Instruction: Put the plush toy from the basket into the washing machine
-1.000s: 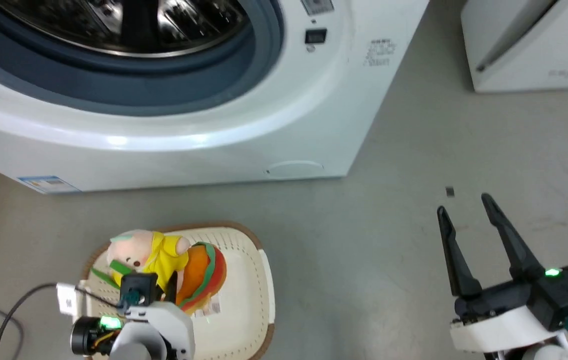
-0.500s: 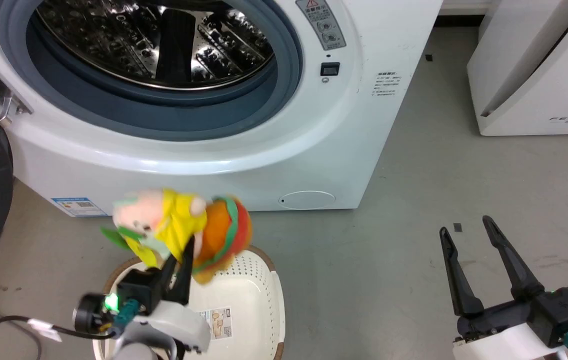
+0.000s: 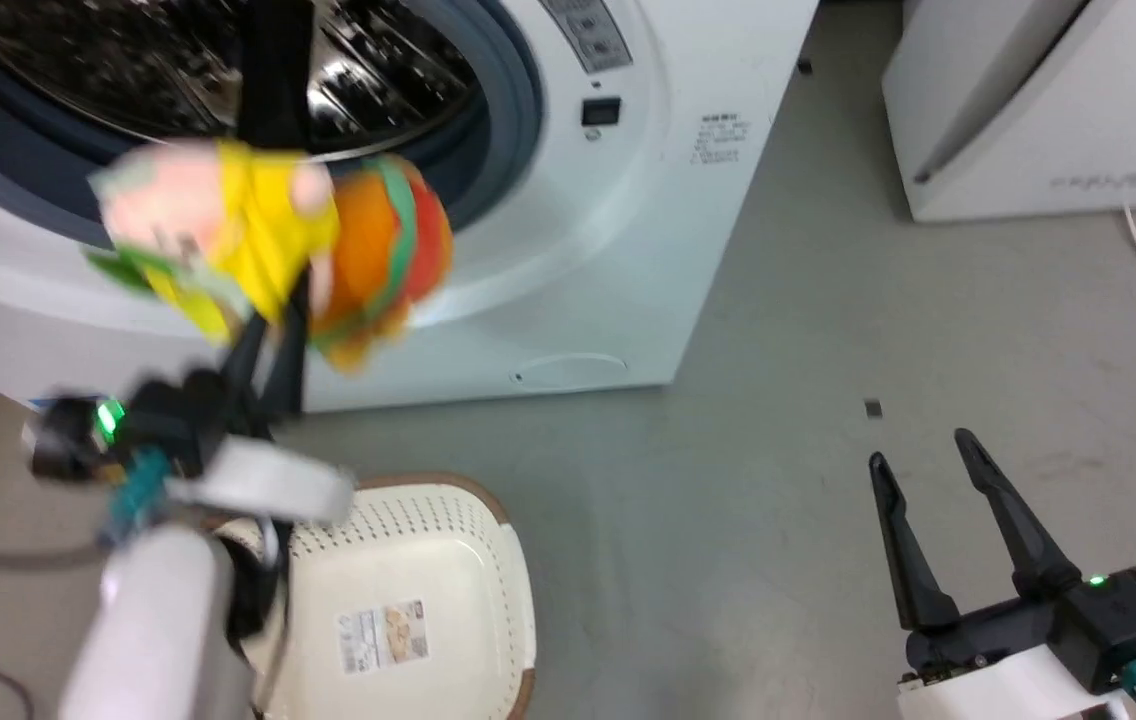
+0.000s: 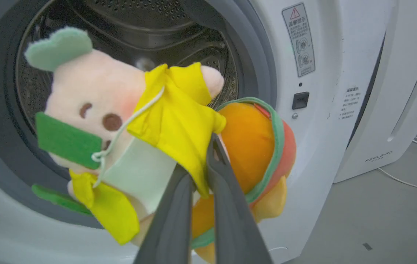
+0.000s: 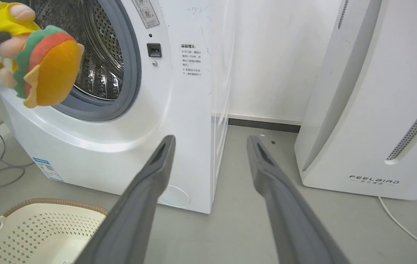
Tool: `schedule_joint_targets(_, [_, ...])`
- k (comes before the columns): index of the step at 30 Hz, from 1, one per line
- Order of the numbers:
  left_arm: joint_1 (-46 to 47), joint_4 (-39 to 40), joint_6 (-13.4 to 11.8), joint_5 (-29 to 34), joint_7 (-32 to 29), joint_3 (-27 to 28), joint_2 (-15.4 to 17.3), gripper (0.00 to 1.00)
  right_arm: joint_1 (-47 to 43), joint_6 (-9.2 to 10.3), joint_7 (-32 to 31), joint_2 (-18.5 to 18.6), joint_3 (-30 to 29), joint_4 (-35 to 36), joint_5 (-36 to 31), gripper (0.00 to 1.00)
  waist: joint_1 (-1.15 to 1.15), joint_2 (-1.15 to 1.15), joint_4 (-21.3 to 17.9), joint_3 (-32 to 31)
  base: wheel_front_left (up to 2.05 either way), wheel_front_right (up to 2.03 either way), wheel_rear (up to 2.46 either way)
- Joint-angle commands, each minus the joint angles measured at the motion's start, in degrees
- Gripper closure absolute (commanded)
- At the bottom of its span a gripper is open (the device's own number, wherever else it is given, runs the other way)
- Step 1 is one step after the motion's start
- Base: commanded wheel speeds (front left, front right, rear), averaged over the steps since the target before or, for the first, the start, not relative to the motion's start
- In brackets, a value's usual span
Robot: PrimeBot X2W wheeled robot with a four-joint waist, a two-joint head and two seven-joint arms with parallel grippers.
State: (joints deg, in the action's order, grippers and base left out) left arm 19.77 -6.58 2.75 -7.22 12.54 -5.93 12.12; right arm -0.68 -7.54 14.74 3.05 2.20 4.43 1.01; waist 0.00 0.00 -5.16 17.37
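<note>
Your washing machine (image 3: 628, 250) faces you, its port (image 3: 518, 100) open to receive. The basket (image 3: 488, 560) sits on the floor (image 3: 728, 450) below. The plush toy (image 4: 94, 106) hangs before the port, with your left gripper (image 4: 199, 161) fingers clamped narrowly on its yellow top (image 4: 179, 124). Your right gripper (image 3: 920, 448) is spare, its fingers wide and holding nothing.

Looks like a laundry corner: front-loading washing machine (image 5: 179, 110), perforated laundry basket (image 5: 47, 227), white FEELBIRD appliance (image 5: 359, 110), bare grey floor (image 5: 223, 227).

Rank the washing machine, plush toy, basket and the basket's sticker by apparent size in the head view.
Largest: washing machine.
Next: plush toy and basket look alike; the toy is held up nearer the camera, so unranked.
Smallest: sticker.
</note>
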Motion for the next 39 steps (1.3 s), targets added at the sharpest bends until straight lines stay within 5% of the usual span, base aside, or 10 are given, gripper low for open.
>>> schedule_joint_targets(1, [1.3,0.3,0.3,-0.1,-0.2,0.3,0.5,1.00,0.6,0.05,0.3,-0.2,0.1,0.2,0.1,0.00,0.00,0.00,-1.3,1.7,0.00,0.00,0.00])
schedule_joint_targets(17, [32.6,-12.0,3.6,-2.4,-17.2,2.3,12.0,1.00,6.4,0.05,0.3,-0.2,1.1,0.9,3.1,0.00,0.00,0.00,-8.0,15.9,0.00,0.00,0.00])
schedule_joint_targets(29, [53.2,-27.3,3.9,1.1,-20.1,-1.0,17.4,1.00,9.6,0.05,0.3,-0.2,2.6,0.8,5.0,0.00,0.00,0.00,-10.9,22.4,0.00,0.00,0.00])
schedule_joint_targets(39, [58.7,-38.7,4.4,3.9,-22.9,-6.3,19.8,1.00,10.3,0.05,0.3,-0.2,3.0,0.6,5.7,0.00,0.00,0.00,-11.7,24.5,0.00,0.00,0.00])
